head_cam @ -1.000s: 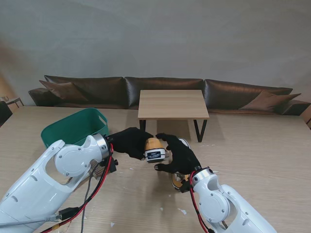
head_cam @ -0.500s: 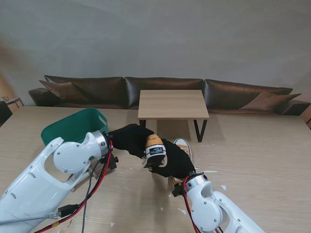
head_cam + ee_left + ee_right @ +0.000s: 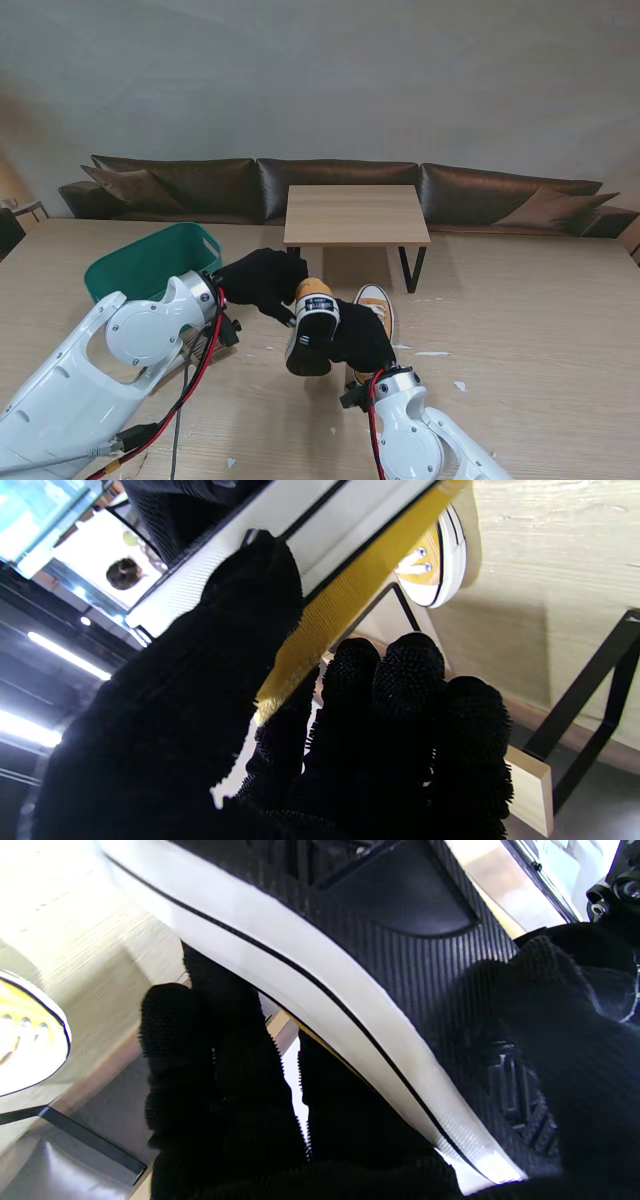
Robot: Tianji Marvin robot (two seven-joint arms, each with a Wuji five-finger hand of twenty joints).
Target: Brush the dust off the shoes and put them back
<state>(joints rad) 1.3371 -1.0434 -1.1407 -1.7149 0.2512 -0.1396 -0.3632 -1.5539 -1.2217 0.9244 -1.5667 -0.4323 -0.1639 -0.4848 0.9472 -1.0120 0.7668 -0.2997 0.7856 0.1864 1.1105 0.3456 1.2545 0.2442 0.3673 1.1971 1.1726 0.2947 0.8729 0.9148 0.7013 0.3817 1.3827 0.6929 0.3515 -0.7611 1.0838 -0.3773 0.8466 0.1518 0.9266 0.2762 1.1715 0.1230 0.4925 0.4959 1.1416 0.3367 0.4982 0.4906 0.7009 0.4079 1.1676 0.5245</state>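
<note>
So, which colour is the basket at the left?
Green; the basket shows best in the stand view.

shoe (image 3: 312, 330): yellow canvas, smooth white rubber, ribbed black sole
hands (image 3: 262, 283): black knit gloves, nubbly
worktop (image 3: 520, 300): pale matt wood grain
bin (image 3: 150, 262): green plastic

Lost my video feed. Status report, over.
Left hand shut and right hand still closing on the yellow sneaker, held off the table. Second sneaker on the tabletop behind. Nothing obstructing.
</note>
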